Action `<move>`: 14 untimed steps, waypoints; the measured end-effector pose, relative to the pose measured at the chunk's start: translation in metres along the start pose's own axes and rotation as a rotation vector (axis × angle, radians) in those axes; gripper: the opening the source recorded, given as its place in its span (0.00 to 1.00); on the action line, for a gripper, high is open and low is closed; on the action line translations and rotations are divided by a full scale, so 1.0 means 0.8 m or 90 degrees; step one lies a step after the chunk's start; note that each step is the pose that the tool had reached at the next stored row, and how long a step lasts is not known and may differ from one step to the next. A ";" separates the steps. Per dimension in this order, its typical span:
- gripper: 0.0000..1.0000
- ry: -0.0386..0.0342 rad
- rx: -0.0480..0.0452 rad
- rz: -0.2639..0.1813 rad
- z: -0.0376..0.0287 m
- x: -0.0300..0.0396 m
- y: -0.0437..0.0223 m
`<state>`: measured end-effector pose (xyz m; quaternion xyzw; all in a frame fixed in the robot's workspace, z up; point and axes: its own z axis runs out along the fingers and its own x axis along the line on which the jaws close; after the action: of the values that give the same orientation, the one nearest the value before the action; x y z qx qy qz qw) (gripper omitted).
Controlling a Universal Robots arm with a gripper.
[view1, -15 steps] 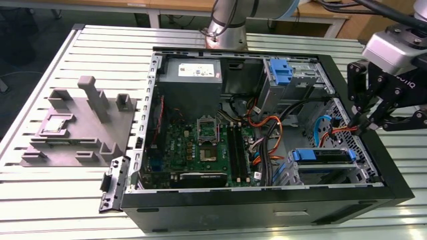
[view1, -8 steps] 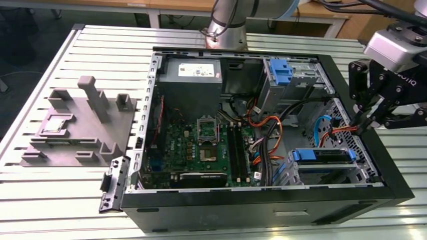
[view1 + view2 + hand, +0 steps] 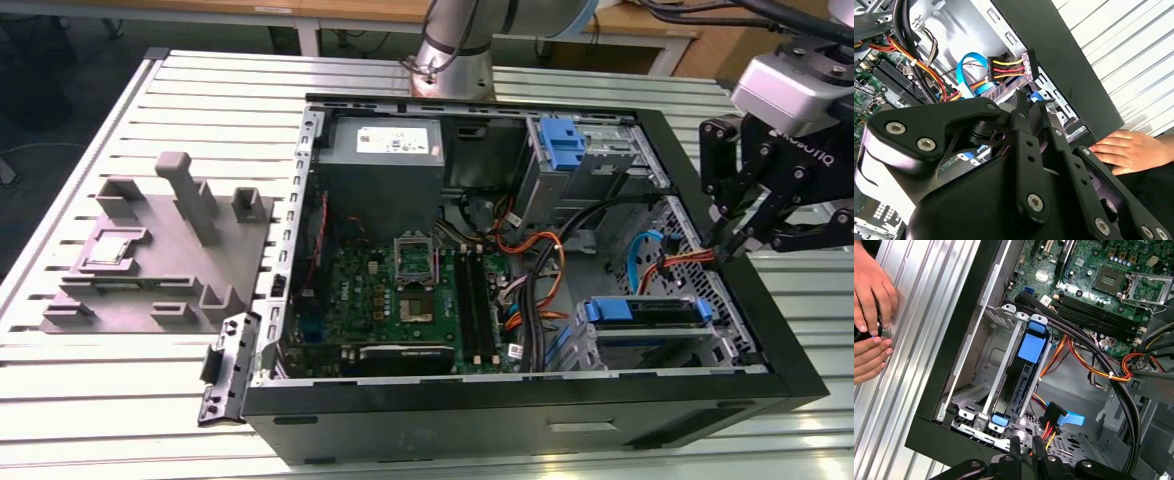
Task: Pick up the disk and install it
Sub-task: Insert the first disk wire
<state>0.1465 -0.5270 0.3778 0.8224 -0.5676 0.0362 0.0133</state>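
The disk [image 3: 647, 312], black with a blue bracket on its edge, sits in the metal drive cage at the case's near corner on the exterior view's right. In the first wrist view the disk [image 3: 1032, 347] stands on edge between the cage rails. My gripper [image 3: 730, 255] hangs over the case's right wall, just above and behind the cage. Its fingertips [image 3: 1015, 452] are drawn close together with wires seen between them. A black connector [image 3: 1051, 417] with red and yellow wires lies right beside them.
The open computer case [image 3: 801, 380] holds a grey power-supply box [image 3: 384, 150], a motherboard [image 3: 400, 290], orange cables [image 3: 534, 255] and a blue bracket [image 3: 561, 140] in the far bay. A grey fixture block [image 3: 154, 250] stands on the slatted table. A person's hands [image 3: 869, 295] rest beside the case.
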 end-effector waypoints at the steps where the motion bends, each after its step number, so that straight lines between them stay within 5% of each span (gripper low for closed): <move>1: 0.24 0.0000 0.0000 0.000 0.0000 -0.0003 -0.0002; 11: 0.24 0.0000 0.0000 0.000 0.0001 -0.0008 -0.0006; 14: 0.31 0.0000 0.0000 0.000 0.0001 -0.0008 -0.0007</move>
<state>0.1468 -0.5262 0.3777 0.8225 -0.5675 0.0362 0.0133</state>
